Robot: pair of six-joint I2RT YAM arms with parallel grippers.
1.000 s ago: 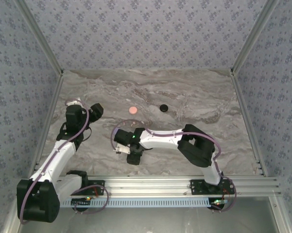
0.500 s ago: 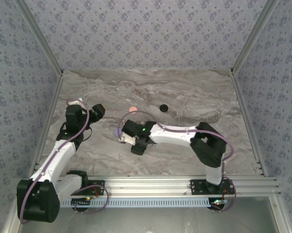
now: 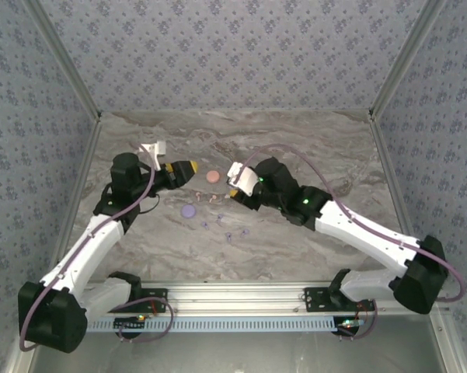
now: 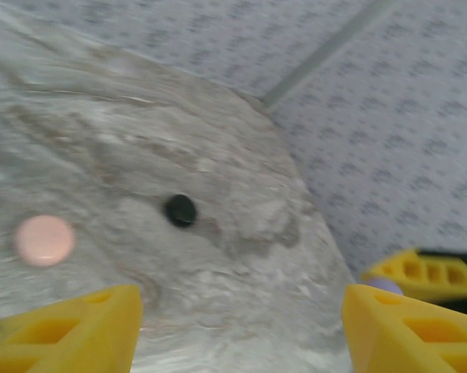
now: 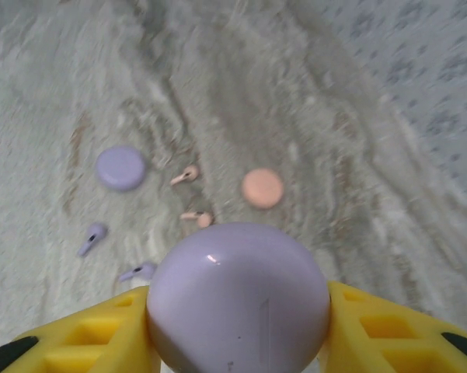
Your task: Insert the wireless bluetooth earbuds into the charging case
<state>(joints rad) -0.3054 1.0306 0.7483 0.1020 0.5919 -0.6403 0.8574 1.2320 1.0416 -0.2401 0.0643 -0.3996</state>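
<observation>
My right gripper (image 3: 235,188) is shut on a round lilac charging case (image 5: 237,299), held above the table's middle. Below it lie two pink earbuds (image 5: 186,176) (image 5: 197,218) and four lilac earbuds (image 5: 93,237) (image 5: 136,272). In the top view the pink earbuds (image 3: 212,197) lie just left of the right gripper, and the lilac earbuds (image 3: 228,235) are scattered nearer the front. My left gripper (image 3: 186,169) stands open and empty to the left of them, with nothing between its yellow fingers (image 4: 62,334).
A pink disc (image 3: 212,176) lies between the two grippers. A lilac disc (image 3: 188,210) lies in front of the left gripper. A black disc (image 4: 180,210) sits farther back on the marble table (image 3: 311,148). Patterned walls close in the left, back and right sides.
The right arm has swung from the near left-centre out toward the back, baring the lilac disc and earbuds. The left gripper has turned right toward the middle and narrowed slightly.
</observation>
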